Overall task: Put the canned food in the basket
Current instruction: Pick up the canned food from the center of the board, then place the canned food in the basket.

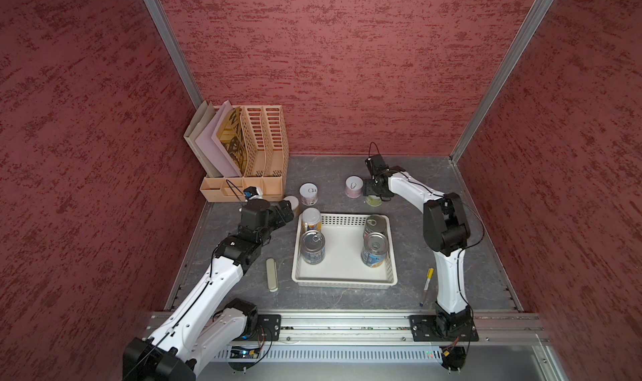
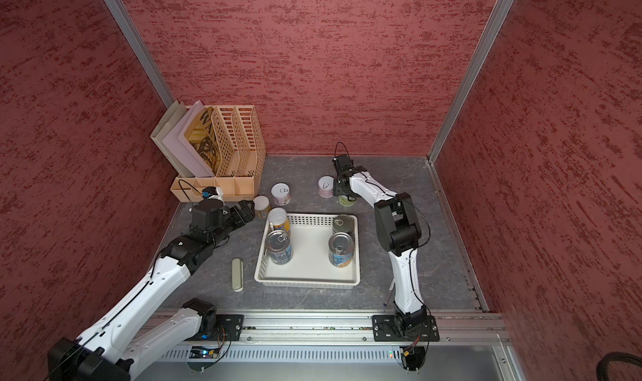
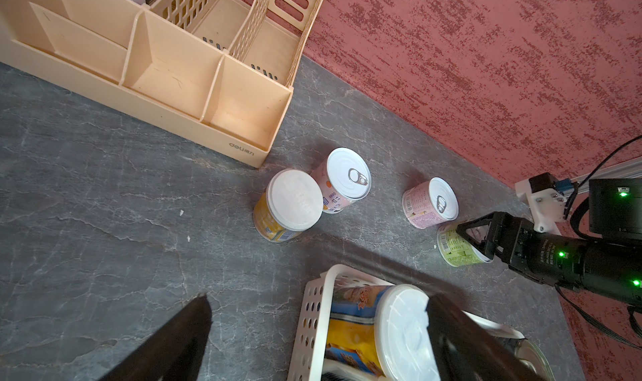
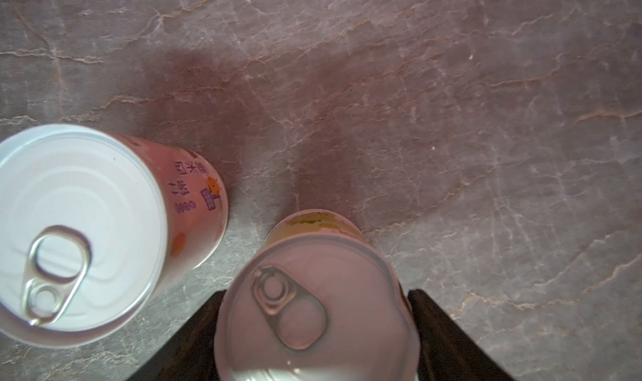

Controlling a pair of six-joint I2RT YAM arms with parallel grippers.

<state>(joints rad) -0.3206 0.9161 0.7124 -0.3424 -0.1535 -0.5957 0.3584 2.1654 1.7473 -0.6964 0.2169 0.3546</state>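
- While both arms are reaching in from the rail along the lower edge in both top views, the grey marbled table [image 1: 347, 301] is carrying every item below.
- At lower right, a yellow-capped pen [image 1: 426, 285] is lying beside the right arm's white link.
- At lower left of centre, a beige oblong case [image 1: 272, 274] is lying just left of the basket, apart from it.
- At centre frame, the white perforated basket [image 1: 347, 282] is holding four upright cans, one per corner: near-left blue-label can [image 1: 312, 246], near-right blue-label can [image 1: 374, 249], far-right metal-topped can [image 1: 376, 223], far-left white-lidded can [image 1: 311, 219].
- Left of the basket's far-left corner, the left gripper [image 2: 247, 212] is hovering, jaws standing wide with nothing between them.
- Just beyond that gripper, the yellow can [image 3: 290, 205] is standing on the table outside the basket, close against the first pink tin [image 1: 309, 193].
- Further right, well apart, the second pink tin [image 1: 353, 186] is standing alone on the table.
- Just right of it, above the basket's far-right corner, the green tin [image 3: 451, 247] is standing on the table.
- Over the green tin, the right gripper [image 1: 374, 192] is hanging, jaws standing either side of it in the right wrist view; they are gripping it.
- At upper left, against the red wall, the tan file organizer [image 1: 257, 153] is standing with folders in it.
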